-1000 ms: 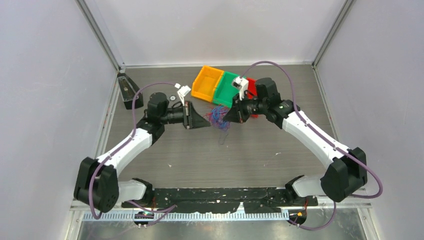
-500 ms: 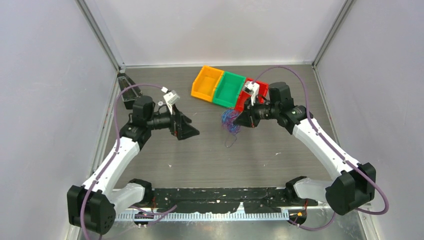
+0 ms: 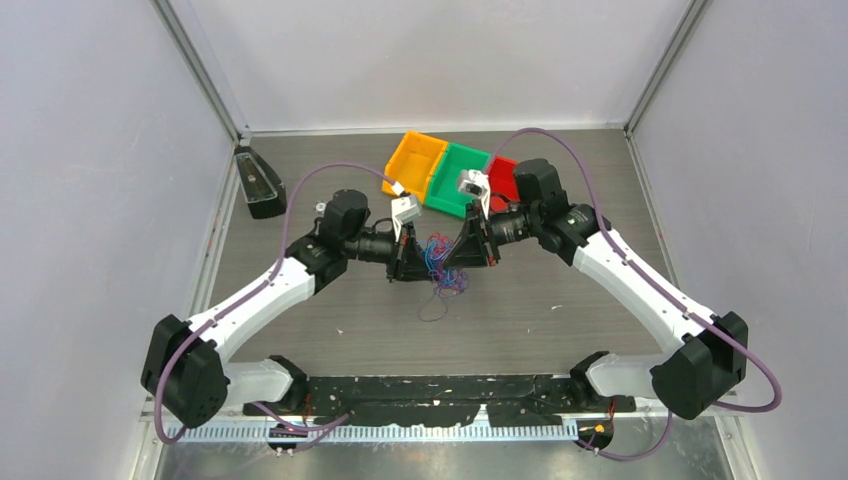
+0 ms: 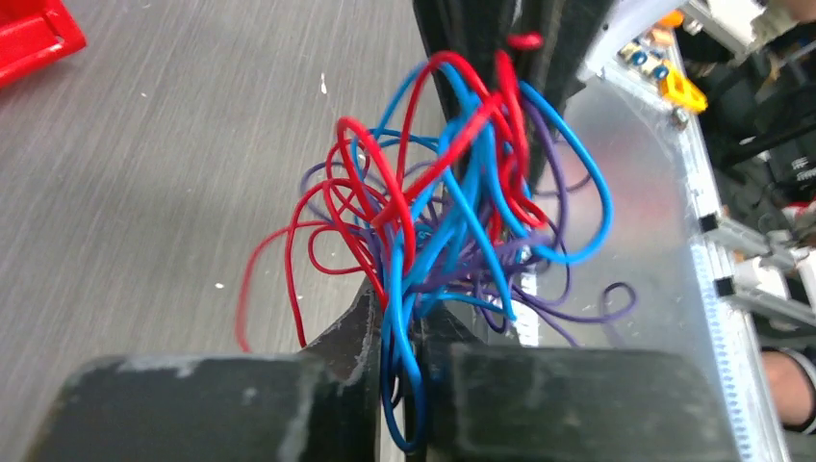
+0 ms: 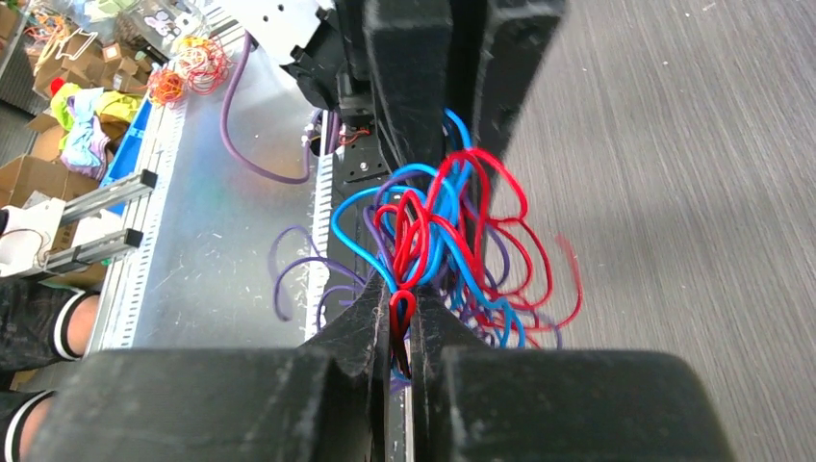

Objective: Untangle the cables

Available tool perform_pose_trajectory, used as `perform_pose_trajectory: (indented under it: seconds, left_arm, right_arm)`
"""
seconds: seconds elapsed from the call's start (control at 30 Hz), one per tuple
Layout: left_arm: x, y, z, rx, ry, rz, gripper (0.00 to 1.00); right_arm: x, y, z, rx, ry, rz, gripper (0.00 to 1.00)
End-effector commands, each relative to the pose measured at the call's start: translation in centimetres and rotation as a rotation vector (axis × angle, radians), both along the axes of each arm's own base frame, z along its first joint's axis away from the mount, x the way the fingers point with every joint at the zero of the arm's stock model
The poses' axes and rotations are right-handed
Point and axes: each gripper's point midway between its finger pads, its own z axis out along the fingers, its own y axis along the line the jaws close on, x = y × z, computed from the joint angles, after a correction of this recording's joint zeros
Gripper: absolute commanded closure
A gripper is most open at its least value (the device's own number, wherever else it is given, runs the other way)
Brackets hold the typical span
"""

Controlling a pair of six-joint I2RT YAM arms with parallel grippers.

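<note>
Left claw (image 4: 399, 322) is pinched narrow on blue strands of the cables (image 4: 452, 192), and the right claw (image 5: 402, 322) is nipped tight on a red loop; the two face each other with the red, blue and purple tangle bunched between them over the worktop (image 3: 560, 300), near the green bin (image 3: 455, 178)

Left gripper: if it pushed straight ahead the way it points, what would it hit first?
The cables that the left gripper pinches; just beyond, as far as depth shows, the right gripper facing it.
</note>
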Motion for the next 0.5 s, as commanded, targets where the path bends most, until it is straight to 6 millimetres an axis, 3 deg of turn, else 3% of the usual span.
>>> perform_pose_trajectory:
  seconds: [0.0, 0.13, 0.27, 0.47]
  left_arm:
    - [0.2, 2.0, 2.2, -0.028, -0.071, 0.004, 1.0]
    - [0.5, 5.9, 1.2, -0.002, -0.066, 0.089, 1.0]
    - [0.3, 9.3, -0.7, 0.096, -0.066, 0.122, 1.0]
    - [0.9, 14.0, -3.3, 0.26, -0.004, 0.206, 1.0]
  right_arm:
    - [1.5, -1.8, 1.0, 0.011, -0.045, -0.061, 0.9]
    - [5.4, -5.8, -2.3, -0.108, -0.035, -0.263, 0.94]
    - [7.8, -9.7, -4.4, -0.202, -0.024, -0.406, 0.95]
    - [8.9, -14.5, -5.8, -0.287, -0.02, -0.544, 0.95]
